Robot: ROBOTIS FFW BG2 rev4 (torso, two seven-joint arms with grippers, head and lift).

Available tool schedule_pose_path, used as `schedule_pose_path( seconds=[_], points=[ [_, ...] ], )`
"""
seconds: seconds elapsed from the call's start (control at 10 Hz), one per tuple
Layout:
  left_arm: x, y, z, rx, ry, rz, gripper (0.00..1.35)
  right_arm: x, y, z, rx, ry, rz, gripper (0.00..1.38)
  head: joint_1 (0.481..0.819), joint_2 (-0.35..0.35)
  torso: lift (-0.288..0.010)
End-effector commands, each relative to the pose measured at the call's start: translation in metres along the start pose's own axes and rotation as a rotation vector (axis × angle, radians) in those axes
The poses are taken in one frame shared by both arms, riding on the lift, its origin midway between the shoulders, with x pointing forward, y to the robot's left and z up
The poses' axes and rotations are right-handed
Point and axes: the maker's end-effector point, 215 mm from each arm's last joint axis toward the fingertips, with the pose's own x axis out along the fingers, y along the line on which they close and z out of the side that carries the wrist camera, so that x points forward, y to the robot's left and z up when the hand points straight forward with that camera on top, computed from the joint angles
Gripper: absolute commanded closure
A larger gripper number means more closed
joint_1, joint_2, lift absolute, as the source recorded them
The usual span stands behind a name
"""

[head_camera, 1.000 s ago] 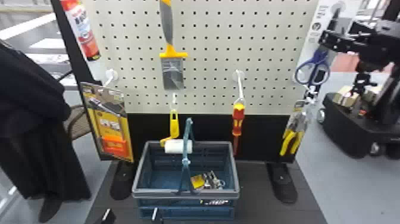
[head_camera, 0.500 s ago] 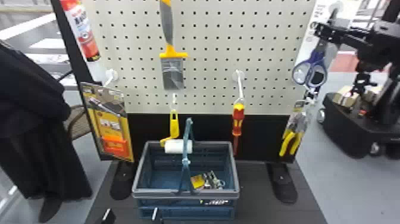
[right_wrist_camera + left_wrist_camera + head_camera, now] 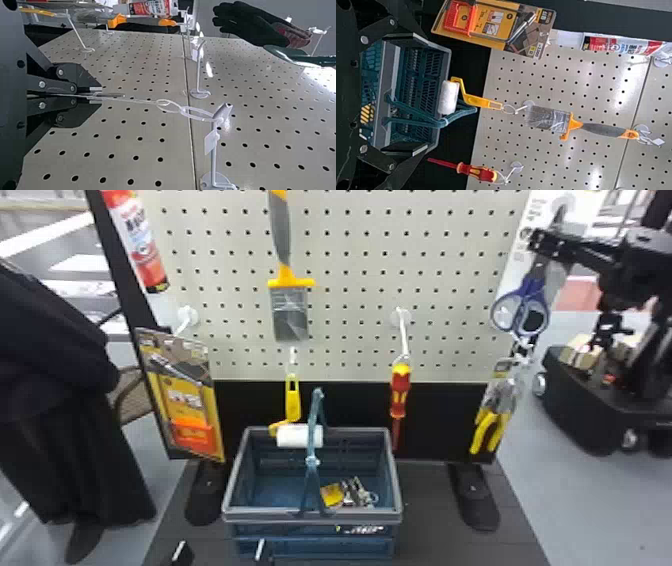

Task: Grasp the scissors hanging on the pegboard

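The scissors [image 3: 520, 309] have blue handles and hang at the pegboard's [image 3: 350, 250] right edge, blades pointing up. My right gripper [image 3: 541, 244] comes in from the upper right and is shut on the blades. In the right wrist view the thin blade [image 3: 106, 95] lies edge-on between the black fingers [image 3: 73, 77]. A white tie loop [image 3: 174, 107] links it to a white hook [image 3: 222, 111]. My left gripper [image 3: 409, 95] is open, low in front of the blue basket [image 3: 383, 79].
On the board hang a paintbrush [image 3: 288, 302], a small yellow roller [image 3: 294, 425], a red-yellow screwdriver [image 3: 400, 390], yellow-handled pliers [image 3: 492, 415] and a yellow tool pack [image 3: 182, 395]. The basket [image 3: 235, 490] stands below. A black cart [image 3: 600, 410] is at the right.
My right gripper has risen a little and shifted left along the board's right edge. The scissors' handles swung slightly left with it. The left arm has kept still.
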Motion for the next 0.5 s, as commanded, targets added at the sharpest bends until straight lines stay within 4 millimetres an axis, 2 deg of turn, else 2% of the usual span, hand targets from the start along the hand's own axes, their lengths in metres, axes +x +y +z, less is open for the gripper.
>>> schedule_pose_path(
  seconds=[0.0,0.4],
  points=[
    [0.0,0.0,0.0001,0.0,0.0,0.0,0.36,-0.0005,-0.0001,-0.0016,0.004,0.004,0.0,1.3,0.549,0.0,-0.1],
    [0.0,0.0,0.0005,-0.001,-0.002,0.0,0.36,-0.0007,-0.0003,-0.0028,0.005,0.006,-0.002,1.3,0.549,0.0,-0.1]
  ],
)
